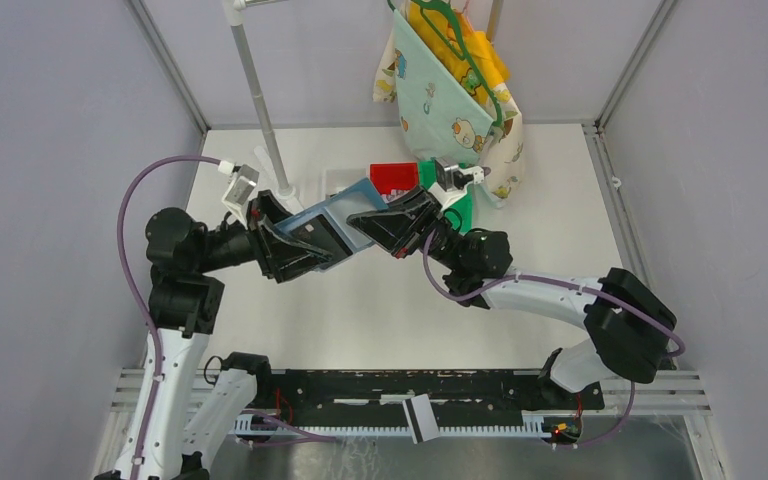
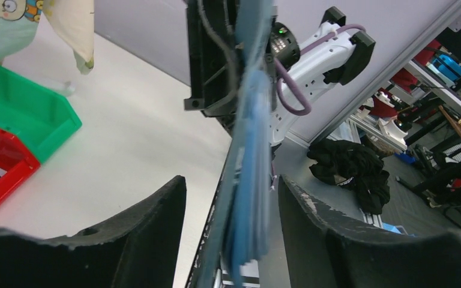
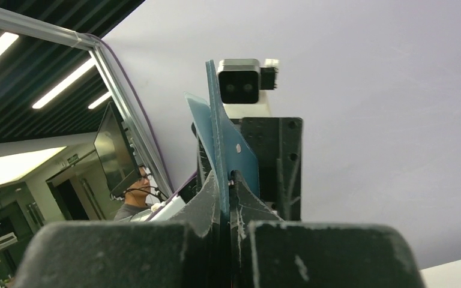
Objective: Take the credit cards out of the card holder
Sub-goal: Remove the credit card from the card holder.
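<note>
The teal-blue card holder [image 1: 345,218] hangs in the air above the middle of the table, between my two grippers. My right gripper [image 1: 388,224] is shut on its right edge; in the right wrist view [image 3: 226,180] the jaws pinch the teal flap [image 3: 216,120] near its snap. My left gripper [image 1: 305,240] is open around the holder's left end. In the left wrist view [image 2: 233,186] the holder [image 2: 249,174] stands edge-on between the fingers [image 2: 156,228], with a gap on each side. A dark credit card is visible inside the holder; a white, dark-striped bit [image 2: 247,271] shows at its lower edge.
A red bin [image 1: 393,177] and a green bin [image 1: 463,205] sit just behind the grippers. A pale printed cloth bag [image 1: 455,100] hangs at the back right. A metal stand pole [image 1: 260,90] rises at the back left, with a clear tray [image 1: 332,183] by its foot.
</note>
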